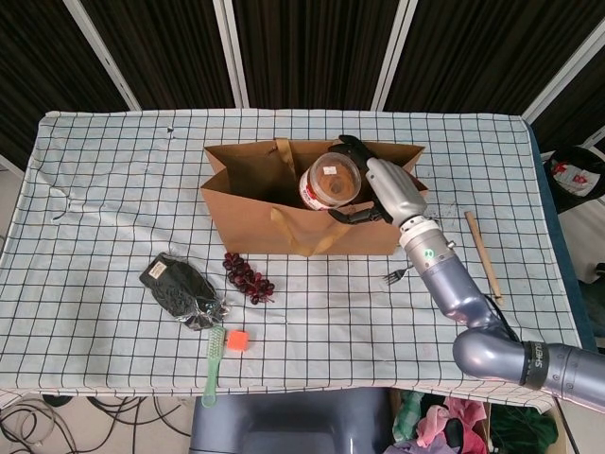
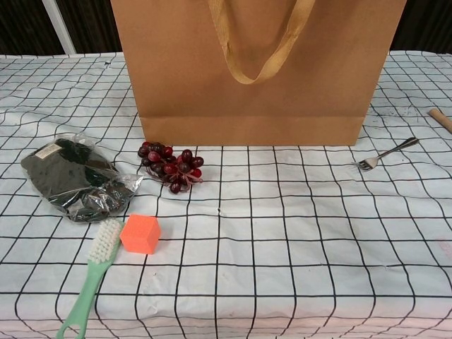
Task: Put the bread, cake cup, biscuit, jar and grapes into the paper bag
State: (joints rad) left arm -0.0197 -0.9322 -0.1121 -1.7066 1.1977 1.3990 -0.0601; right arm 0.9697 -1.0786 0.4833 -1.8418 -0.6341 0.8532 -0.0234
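Head view: the right hand (image 1: pixel 378 189) has opened its fingers (image 1: pixel 354 216) and is letting go of the jar (image 1: pixel 331 182), which hangs over the open mouth of the paper bag (image 1: pixel 246 222), toward the bag's right half. The jar lies tilted, its lid end facing up toward the camera and its long axis leaning leftward, away from the palm; the fingers stand open round it from the right side, so the bag's hollow lies directly below and left of the hand. Judged from this, the release is already under way, the jar to drop between the bag's two walls, keeping clear of the near handle (image 1: pixel 307 232) just under it. The grapes (image 1: pixel 248 275) lie on the table (image 1: pixel 113 189) just in front of the bag's left corner, well apart from this hand. The left hand does not show here

Chest view: the paper bag's front wall (image 2: pixel 254 70) fills the top, hiding jar and hand alike. The grapes (image 2: pixel 170 164) sit just before the bag's left bottom edge. Neither hand shows here
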